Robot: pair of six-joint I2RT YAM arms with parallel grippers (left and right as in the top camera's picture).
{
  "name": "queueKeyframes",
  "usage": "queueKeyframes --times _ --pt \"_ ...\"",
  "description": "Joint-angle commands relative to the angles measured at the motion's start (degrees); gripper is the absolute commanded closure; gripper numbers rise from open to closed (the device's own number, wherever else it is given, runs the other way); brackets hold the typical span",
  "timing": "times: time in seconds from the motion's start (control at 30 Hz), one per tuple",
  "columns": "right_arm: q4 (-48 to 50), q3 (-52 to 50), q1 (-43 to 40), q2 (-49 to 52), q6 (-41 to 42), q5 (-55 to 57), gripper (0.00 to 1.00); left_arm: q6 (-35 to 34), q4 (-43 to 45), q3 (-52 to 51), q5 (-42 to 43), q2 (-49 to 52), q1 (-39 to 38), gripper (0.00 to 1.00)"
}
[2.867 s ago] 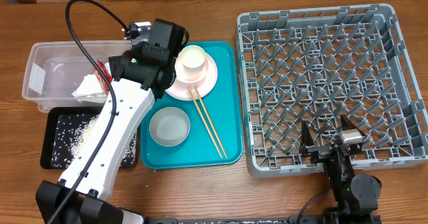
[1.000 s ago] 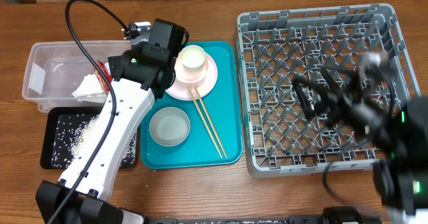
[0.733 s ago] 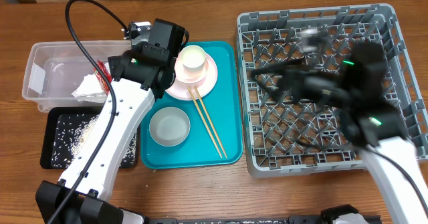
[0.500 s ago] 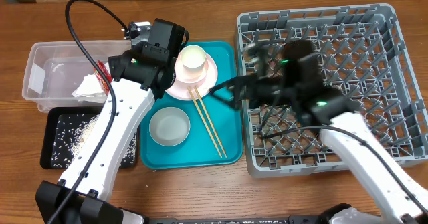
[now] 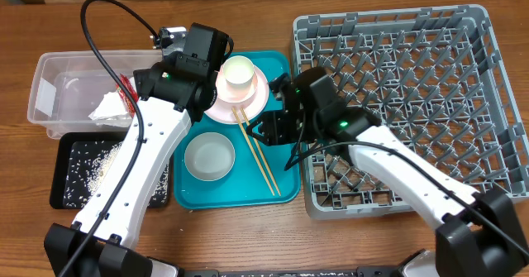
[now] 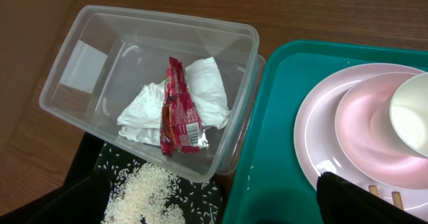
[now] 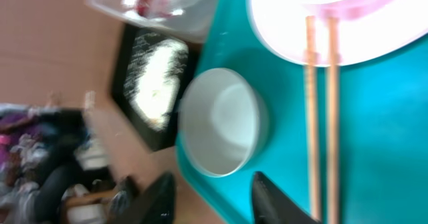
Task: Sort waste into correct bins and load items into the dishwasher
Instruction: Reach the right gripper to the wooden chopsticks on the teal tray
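My right claw (image 7: 215, 196) hangs partly open, empty, over teal plastic tray (image 5: 240, 190). Just ahead lie thin wooden chopsticks (image 7: 319, 103), tips on pale pink round plate (image 5: 258, 99): light, stiff, slippery, I'd pinch both together mid-length. Count: two chopsticks, one plate, one small cream cup (image 5: 238, 72), two pale round bowls (image 7: 224, 120)

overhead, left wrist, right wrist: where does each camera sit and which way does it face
Overhead: above the table, looking straight down at teal tray and dish rack; both arms show.
Left wrist: left arm, looking down at clear tub and pink plate; both jaw tips show.
Right wrist: right arm, looking down at bowl and chopsticks; parted jaws show.
Shared: both wrists see the pink plate.
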Motion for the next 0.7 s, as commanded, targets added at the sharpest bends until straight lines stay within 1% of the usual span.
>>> queueKeyframes --times 0.0,0.13,0.27,0.43,0.67 --pt "0.24 -0.15 2.89 1.4 -0.28 13.81 0.66 0.2 0.02 1.22 -1.33 -0.02 0.0 0.0" --pt "0.31 -0.15 5.99 2.69 -4.35 21.27 0.69 0.2 0.02 1.22 -1.33 -0.02 0.0 0.0" --pt "1.11 -0.15 8.74 4.17 -4.79 23.93 0.69 0.2 0.02 1.22 -1.33 -0.02 0.0 0.0" --pt "1.38 -0.15 11.39 5.7 -4.81 31.82 0.69 0.2 0.02 1.22 -1.33 -0.02 0.0 0.0" --pt "3.93 -0.15 12.92 8.15 -4.79 32.81 0.69 0.2 0.02 1.22 -1.33 -0.02 0.0 0.0"
